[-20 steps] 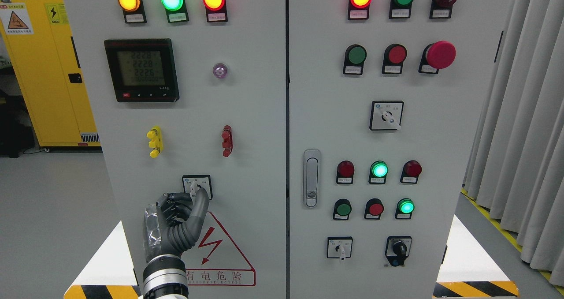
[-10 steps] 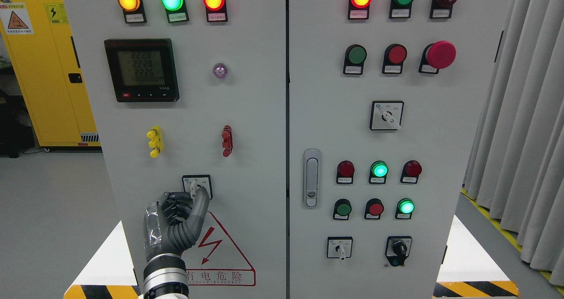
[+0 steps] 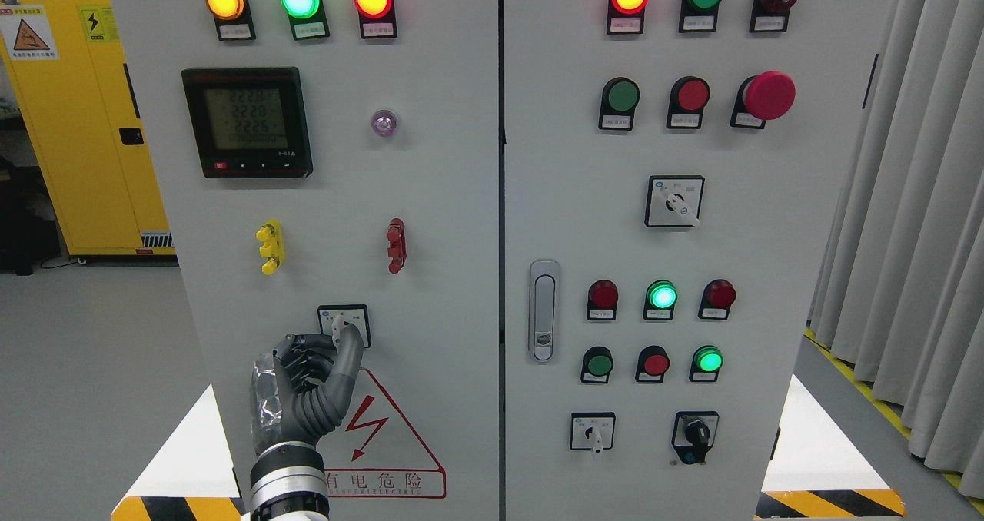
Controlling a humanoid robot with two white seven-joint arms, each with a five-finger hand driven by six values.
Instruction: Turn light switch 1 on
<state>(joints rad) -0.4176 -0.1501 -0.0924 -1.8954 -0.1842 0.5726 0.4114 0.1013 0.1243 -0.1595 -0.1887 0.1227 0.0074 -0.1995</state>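
A small rotary switch with a white knob on a square black-framed plate sits low on the grey left cabinet door. My left hand, dark grey with ribbed fingers, reaches up from the bottom edge. Its thumb and curled fingers close on the white knob, and the hand hides the lower part of the switch plate. The right arm does not show.
Above the switch are a yellow clip, a red clip, a digital meter and three lit lamps. The right door carries buttons, lamps, selector switches and a handle. A yellow cabinet stands at the left, curtains at the right.
The hand stays at the switch. The white knob seems to have turned a little between the fingers; otherwise nothing has moved.
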